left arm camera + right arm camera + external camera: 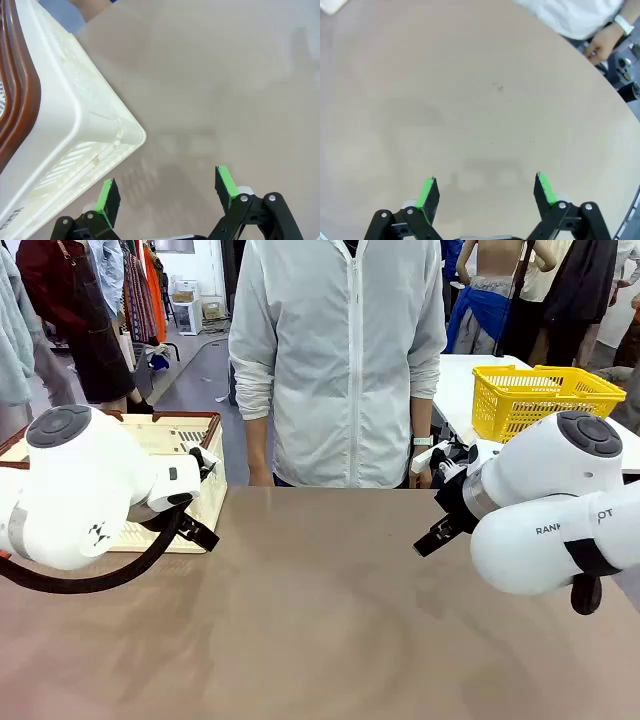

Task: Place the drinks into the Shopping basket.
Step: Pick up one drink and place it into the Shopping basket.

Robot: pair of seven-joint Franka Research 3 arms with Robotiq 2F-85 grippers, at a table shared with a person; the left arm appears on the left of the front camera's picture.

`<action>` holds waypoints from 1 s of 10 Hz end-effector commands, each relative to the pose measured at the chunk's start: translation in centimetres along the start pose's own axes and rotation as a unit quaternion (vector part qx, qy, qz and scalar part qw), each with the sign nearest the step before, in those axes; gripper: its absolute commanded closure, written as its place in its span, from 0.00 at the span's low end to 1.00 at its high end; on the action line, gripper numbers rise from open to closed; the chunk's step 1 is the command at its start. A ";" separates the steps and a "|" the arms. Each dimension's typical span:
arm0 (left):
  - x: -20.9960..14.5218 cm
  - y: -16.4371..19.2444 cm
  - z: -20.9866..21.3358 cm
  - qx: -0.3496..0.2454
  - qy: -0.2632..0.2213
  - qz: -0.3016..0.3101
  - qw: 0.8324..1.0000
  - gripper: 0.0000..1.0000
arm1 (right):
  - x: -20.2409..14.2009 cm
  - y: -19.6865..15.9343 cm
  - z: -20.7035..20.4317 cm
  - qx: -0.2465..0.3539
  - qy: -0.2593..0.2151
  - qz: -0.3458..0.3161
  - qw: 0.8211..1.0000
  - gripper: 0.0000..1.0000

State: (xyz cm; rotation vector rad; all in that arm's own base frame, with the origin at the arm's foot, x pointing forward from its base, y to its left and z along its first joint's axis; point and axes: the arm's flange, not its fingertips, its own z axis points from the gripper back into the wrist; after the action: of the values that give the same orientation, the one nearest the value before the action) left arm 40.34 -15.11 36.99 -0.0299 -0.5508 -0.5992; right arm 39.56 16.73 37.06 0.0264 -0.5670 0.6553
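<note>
While hovering above the table, holding nothing in the left gripper, spread wide just beside the basket corner at frame left; likewise released at the right gripper, right of centre.

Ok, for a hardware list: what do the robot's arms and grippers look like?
The left arm and right arm are rounded, white, with dark grey joint caps. A black cable loops under the left; black lettering and a strap mark the right. The left gripper and right gripper are black, with green pads.
</note>
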 end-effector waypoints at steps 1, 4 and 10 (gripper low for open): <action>0.0 0.0 0.0 0.000 0.000 0.000 1.000 0.00 | 0.0 0.0 0.0 0.000 0.000 0.000 1.000 0.00; 0.0 0.0 0.0 0.000 0.000 0.000 1.000 0.00 | 0.0 0.0 0.0 0.000 0.000 0.000 1.000 0.00; 0.0 0.0 0.0 0.000 0.000 0.000 1.000 0.00 | 0.0 0.0 0.0 0.000 0.000 0.000 1.000 0.00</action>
State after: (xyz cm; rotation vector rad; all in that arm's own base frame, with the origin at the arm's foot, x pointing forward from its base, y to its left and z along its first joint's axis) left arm 40.34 -15.11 36.99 -0.0299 -0.5509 -0.5992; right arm 39.56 16.73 37.05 0.0263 -0.5667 0.6552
